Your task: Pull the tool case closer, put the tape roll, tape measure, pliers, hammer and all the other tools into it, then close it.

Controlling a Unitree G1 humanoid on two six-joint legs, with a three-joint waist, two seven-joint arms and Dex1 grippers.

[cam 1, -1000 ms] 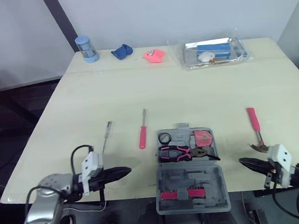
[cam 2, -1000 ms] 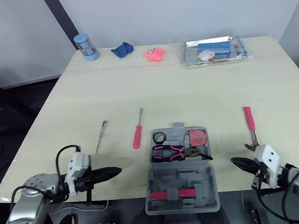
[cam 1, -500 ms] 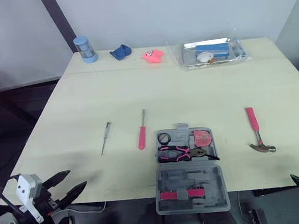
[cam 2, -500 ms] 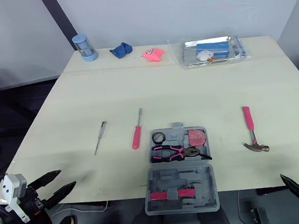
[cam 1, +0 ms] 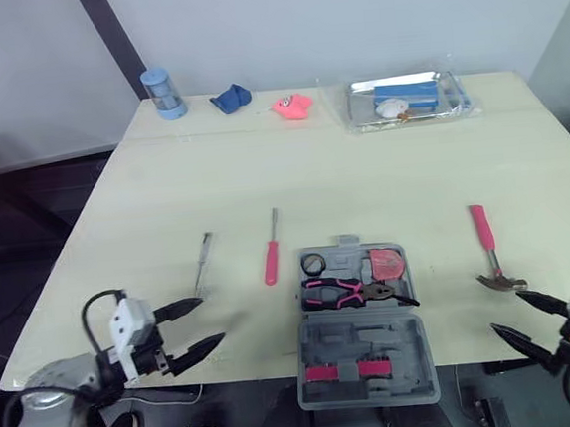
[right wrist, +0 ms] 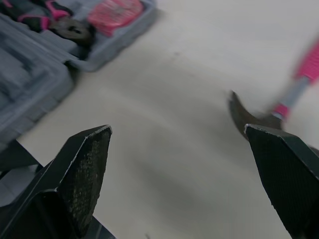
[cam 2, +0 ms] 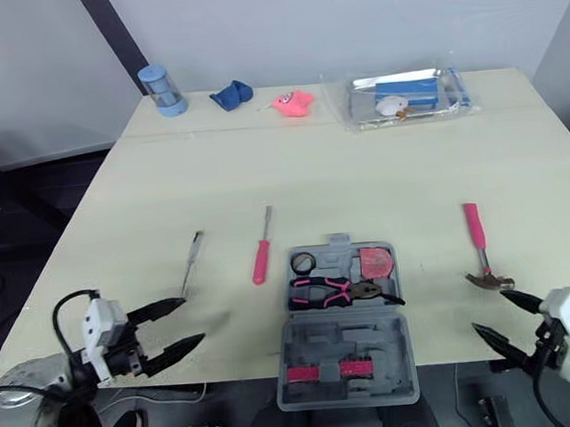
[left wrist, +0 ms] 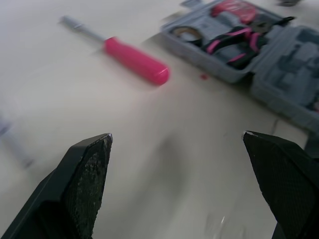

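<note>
From the left wrist, the case (left wrist: pixel 294 59) runs off the view's edge, so its lid half is only partly seen. The thin screwdriver (left wrist: pixel 15 144) there is a blurred streak, cut by the edge, and its tip cannot be made out. From the right wrist, the hammer (right wrist: pixel 241 112) is smeared and its pink handle leaves the frame. The pliers (right wrist: pixel 75 31) and tape measure (right wrist: pixel 117 10) are clipped by the edge. At the table's far side, the contents of the clear bag (cam 1: pixel 405 98) are too small to name. So are the blue lump (cam 1: pixel 230 99) and pink lump (cam 1: pixel 294 106) nearby.
</note>
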